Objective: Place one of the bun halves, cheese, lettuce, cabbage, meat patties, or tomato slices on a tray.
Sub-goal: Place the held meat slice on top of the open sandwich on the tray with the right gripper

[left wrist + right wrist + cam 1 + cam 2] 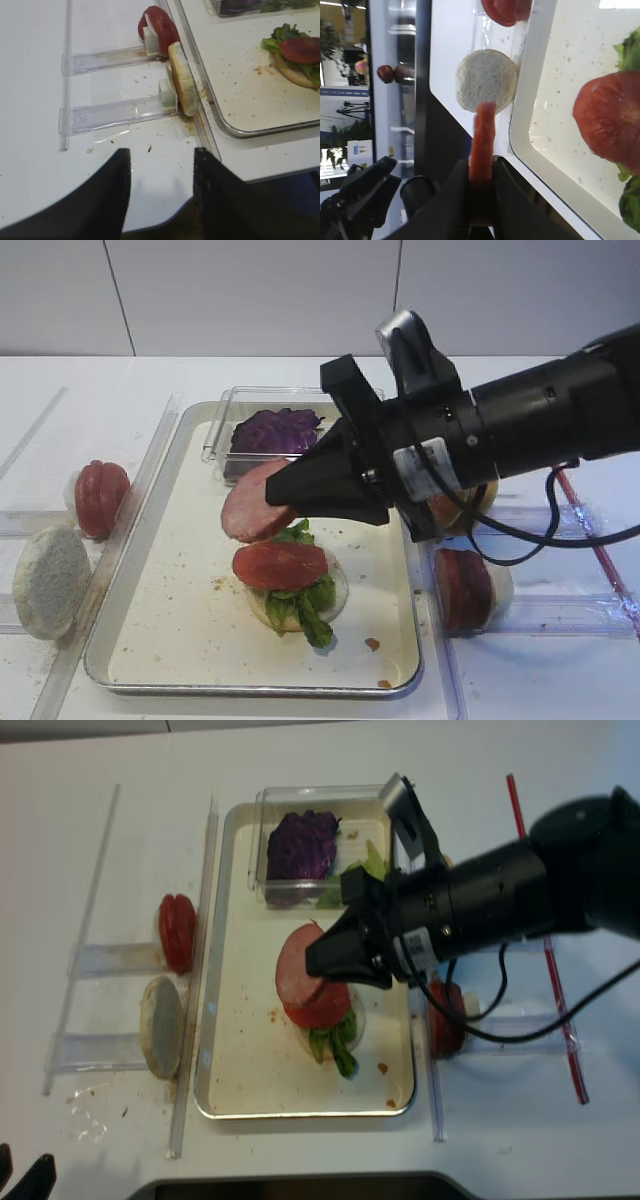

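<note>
The right gripper (300, 495) reaches across the tray (150, 570), its jaws closed on the edge of a meat patty (250, 502) held above the floor, just over the stack. That stack sits on the tray floor: a pale bun half (340, 595) at the bottom, green lettuce (310, 615) on it, and a tomato slice (280, 565) on top. Purple cabbage (275, 430) lies in a clear plastic box (225, 425) at the tray's far end. The left gripper (161, 185) hangs low over the table left of the tray, jaws apart and holding nothing. Beside the tray's left rim stand a tomato slice (159, 31) and a bun half (182, 80), upright in clear racks.
</note>
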Controlling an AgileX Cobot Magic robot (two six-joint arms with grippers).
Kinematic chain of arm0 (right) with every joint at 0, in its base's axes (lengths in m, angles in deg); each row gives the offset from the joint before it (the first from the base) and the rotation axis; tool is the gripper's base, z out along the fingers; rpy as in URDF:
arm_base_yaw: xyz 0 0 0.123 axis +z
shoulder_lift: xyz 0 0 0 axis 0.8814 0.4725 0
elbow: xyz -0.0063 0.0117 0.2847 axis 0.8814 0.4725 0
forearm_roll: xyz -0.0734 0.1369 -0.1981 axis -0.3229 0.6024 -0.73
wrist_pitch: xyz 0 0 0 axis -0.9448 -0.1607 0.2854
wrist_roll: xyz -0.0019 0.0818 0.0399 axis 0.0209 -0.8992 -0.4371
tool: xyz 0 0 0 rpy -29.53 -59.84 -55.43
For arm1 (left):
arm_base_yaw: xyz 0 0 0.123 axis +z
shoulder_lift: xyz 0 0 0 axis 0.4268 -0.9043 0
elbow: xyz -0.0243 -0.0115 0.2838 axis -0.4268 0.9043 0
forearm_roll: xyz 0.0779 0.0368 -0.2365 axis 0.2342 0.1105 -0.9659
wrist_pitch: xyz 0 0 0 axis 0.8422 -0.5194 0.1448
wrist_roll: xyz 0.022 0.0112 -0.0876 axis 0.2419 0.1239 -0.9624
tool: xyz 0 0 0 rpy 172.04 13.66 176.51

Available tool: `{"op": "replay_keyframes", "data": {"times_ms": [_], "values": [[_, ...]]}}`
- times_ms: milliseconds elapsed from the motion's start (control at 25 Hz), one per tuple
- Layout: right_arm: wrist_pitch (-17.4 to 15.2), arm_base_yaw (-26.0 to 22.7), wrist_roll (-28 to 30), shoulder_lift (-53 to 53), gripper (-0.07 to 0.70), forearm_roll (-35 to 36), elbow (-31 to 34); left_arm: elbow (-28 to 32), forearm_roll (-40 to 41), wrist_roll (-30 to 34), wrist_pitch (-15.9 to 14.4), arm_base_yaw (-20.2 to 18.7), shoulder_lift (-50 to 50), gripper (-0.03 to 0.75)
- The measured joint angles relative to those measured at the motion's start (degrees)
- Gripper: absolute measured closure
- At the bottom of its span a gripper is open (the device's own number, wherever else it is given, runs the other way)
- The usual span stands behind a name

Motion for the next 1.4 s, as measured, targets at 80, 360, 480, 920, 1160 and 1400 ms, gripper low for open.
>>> {"op": "replay_keyframes", "data": {"times_ms": [80,360,480,920,1160,1400], "values": [[-0.28,-1.16,1.85,0.33,0.507,0.99,1.06,0.00,0.00,0.00,0.03,0.00,0.00,0.430],[1.31,-1.69,1.47,2.50,0.507,1.59,1.16,0.00,-0.12,0.00,0.03,0.00,0.00,0.430],[1.77,-1.69,0.06,4.44,0.507,2.00,1.16,0.00,-0.12,0.00,0.03,0.00,0.00,0.430],[2.15,-1.69,-1.06,8.61,0.507,5.02,1.16,0.00,-0.12,0.00,0.03,0.00,0.00,0.430],[2.26,-1.69,-1.06,10.34,0.507,5.37,1.16,0.00,-0.12,0.00,0.03,0.00,0.00,0.430],[2.79,-1.69,-1.06,11.00,0.508,5.50,1.16,0.00,-0.12,0.00,0.03,0.00,0.00,0.430]]}}
